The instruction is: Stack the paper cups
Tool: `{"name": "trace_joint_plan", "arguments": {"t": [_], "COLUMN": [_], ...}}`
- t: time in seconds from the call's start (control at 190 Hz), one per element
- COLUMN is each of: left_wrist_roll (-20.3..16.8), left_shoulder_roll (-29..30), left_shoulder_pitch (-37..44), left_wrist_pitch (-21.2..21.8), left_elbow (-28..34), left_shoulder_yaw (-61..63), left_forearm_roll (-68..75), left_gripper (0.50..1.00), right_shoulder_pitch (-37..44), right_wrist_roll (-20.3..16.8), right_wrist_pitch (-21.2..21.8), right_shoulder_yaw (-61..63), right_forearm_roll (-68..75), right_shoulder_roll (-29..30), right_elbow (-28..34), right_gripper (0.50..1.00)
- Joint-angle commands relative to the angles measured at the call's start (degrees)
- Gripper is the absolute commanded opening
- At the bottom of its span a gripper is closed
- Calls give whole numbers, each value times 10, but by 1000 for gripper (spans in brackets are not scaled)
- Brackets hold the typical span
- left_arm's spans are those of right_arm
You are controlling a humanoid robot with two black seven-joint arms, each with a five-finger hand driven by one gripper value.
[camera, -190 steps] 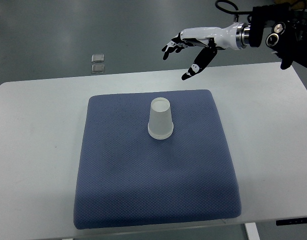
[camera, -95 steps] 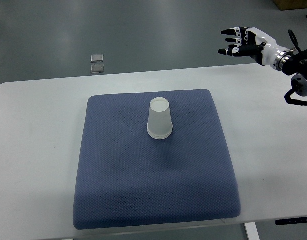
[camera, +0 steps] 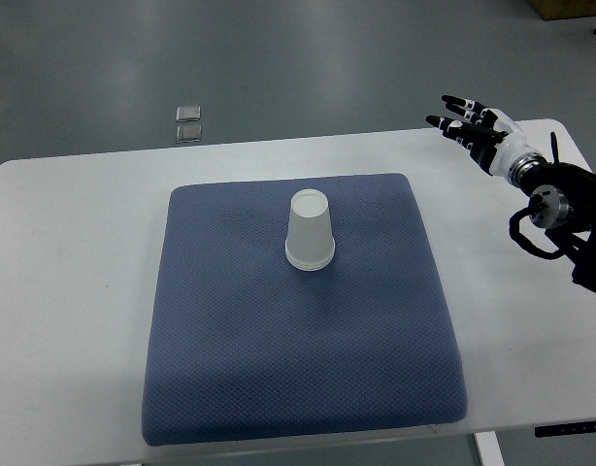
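We see the right robot hand (camera: 476,126) spread empty, well apart from the inverted paper cup (camera: 310,230); a careless sweep inward could topple it off the blue mat (camera: 279,369).

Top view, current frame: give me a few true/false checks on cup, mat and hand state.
1. The paper cup stands upside down on the blue mat. True.
2. The right hand is gripping the cup. False: it holds nothing, fingers spread, far off to the right near the table's back edge.
3. The left hand is resting on the mat. False: no left arm or hand is in view.
4. The mat lies on the white table. True.
5. Several separate cups are scattered across the mat. False: only one cup or cup stack shows, near the mat's middle.
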Motion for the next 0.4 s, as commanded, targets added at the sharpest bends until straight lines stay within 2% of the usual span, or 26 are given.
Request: {"name": "trace_joint_plan", "arguments": {"t": [0.0,0.399], "left_wrist_roll": [0,0], "left_shoulder_roll": [0,0], "left_shoulder_pitch": [1,1], "left_wrist_pitch": [0,0], "left_elbow": [0,0], "left_shoulder_yaw": [0,0], "left_forearm_roll": [0,0], "left_gripper": [1000,1000], "right_shoulder_pitch": [-7,-26], "right_wrist_roll": [2,5], "right_wrist_pitch": [0,1], "right_shoulder_yaw": [17,20], "right_forearm_roll": [1,1], "right_shoulder_roll": [10,38], "right_elbow": [0,0], "right_gripper": [917,919]}}
